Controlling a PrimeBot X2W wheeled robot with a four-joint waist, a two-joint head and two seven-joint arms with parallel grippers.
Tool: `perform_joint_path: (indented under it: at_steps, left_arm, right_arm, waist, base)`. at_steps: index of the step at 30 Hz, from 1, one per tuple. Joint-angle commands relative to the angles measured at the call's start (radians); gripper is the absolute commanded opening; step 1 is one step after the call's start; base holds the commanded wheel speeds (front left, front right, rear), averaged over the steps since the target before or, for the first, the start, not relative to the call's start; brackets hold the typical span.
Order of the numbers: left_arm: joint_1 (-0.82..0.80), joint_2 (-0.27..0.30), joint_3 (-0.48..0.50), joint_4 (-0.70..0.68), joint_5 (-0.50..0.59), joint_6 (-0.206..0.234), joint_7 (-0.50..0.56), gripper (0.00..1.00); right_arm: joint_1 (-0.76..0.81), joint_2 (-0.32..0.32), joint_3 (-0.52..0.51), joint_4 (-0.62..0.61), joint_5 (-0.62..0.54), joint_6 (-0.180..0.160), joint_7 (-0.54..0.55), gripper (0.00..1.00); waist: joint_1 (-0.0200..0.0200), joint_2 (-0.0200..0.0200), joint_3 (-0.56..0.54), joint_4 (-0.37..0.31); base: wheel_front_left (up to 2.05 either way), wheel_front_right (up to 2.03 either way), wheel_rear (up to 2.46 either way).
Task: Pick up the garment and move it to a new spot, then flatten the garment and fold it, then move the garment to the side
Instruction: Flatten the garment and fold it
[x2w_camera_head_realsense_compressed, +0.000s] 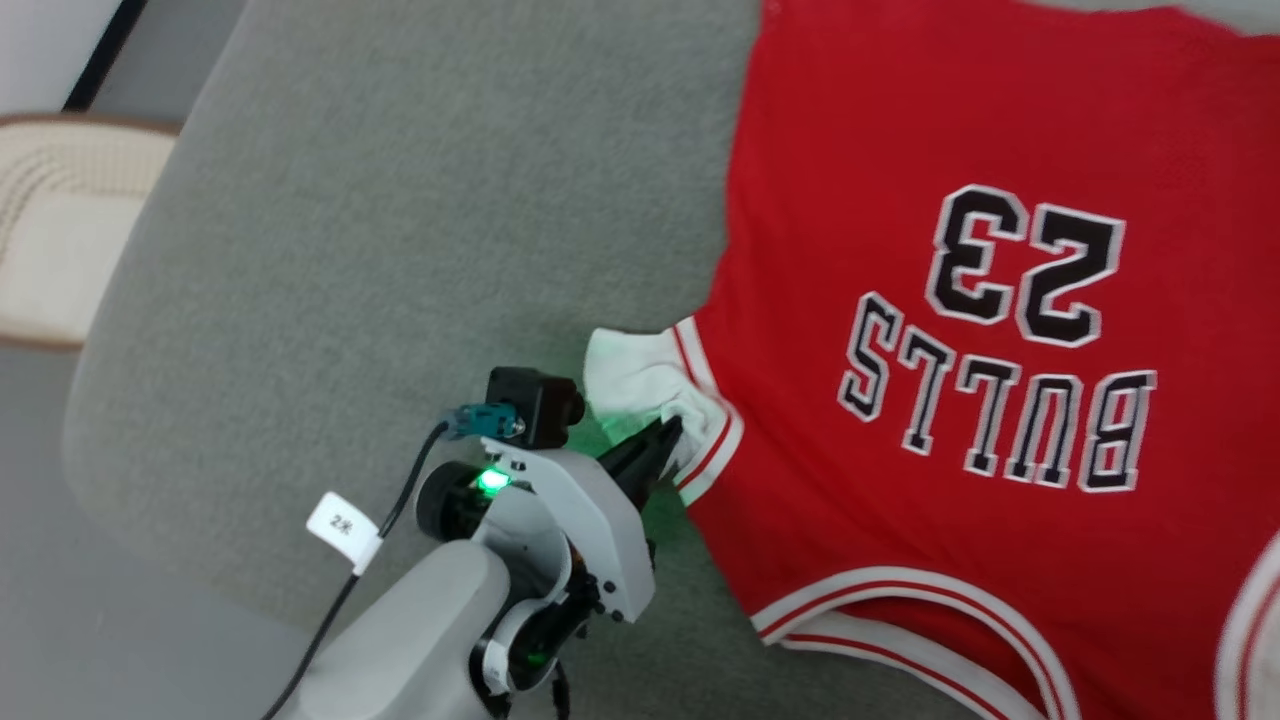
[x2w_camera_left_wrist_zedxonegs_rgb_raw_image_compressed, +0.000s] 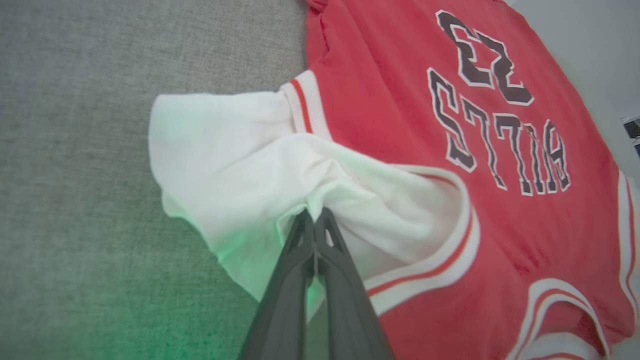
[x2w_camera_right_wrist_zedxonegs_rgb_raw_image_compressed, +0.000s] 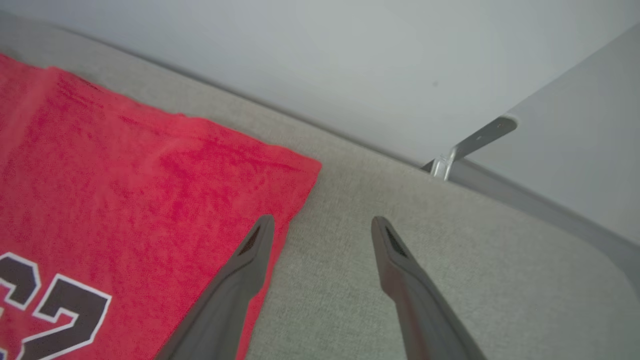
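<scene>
On the grey cushion (x2w_camera_head_realsense_compressed: 400, 250) the garment (x2w_camera_head_realsense_compressed: 950, 300) lies lettering-up, and my left wrist view shows my left gripper (x2w_camera_left_wrist_zedxonegs_rgb_raw_image_compressed: 315, 215) closed tight on its bunched white sleeve (x2w_camera_left_wrist_zedxonegs_rgb_raw_image_compressed: 225, 150), while my right wrist view adds my right gripper (x2w_camera_right_wrist_zedxonegs_rgb_raw_image_compressed: 322, 220), fingers apart at a red corner.

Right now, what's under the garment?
The garment lies printed side up on the grey cushion. Cushion shows around its edges; anything beneath the fabric is covered.
</scene>
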Motion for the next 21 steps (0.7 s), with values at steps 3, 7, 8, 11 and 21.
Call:
perform_joint_path:
  at_steps: [3,7,8,11,21]
  left_arm:
    - [-0.027,-0.020,-0.008,0.022,0.009,-0.016,-0.012,0.00]
    - [-0.041,-0.036,-0.019,0.058,0.015,-0.024,-0.021,0.00]
    - [-0.044,-0.040,-0.021,0.065,0.018,-0.027,-0.023,0.00]
    - [-0.052,-0.051,-0.024,0.090,0.017,-0.031,-0.031,0.00]
    - [-0.062,-0.043,-0.015,0.179,0.012,-0.031,-0.044,0.00]
  right_arm:
    - [-0.043,0.013,-0.046,0.099,-0.036,-0.001,0.084,1.00]
    - [-0.070,0.020,-0.124,0.200,-0.104,-0.001,0.115,1.00]
    - [-0.077,0.020,-0.145,0.220,-0.122,-0.001,0.111,1.00]
    - [-0.075,0.037,-0.185,0.267,-0.173,-0.001,0.092,1.00]
    - [-0.064,0.101,-0.246,0.329,-0.258,0.000,0.070,0.00]
  waist:
    - [0.0000,0.0000,0.101,0.109]
    - [0.0000,0.0000,0.112,0.138]
    - [0.0000,0.0000,0.116,0.144]
    - [0.0000,0.0000,0.124,0.154]
    - [0.0000,0.0000,0.114,0.128]
  base:
    - [0.00,0.00,0.00]
    - [0.00,0.00,0.00]
    - [0.00,0.00,0.00]
    - [0.00,0.00,0.00]
    - [0.00,0.00,0.00]
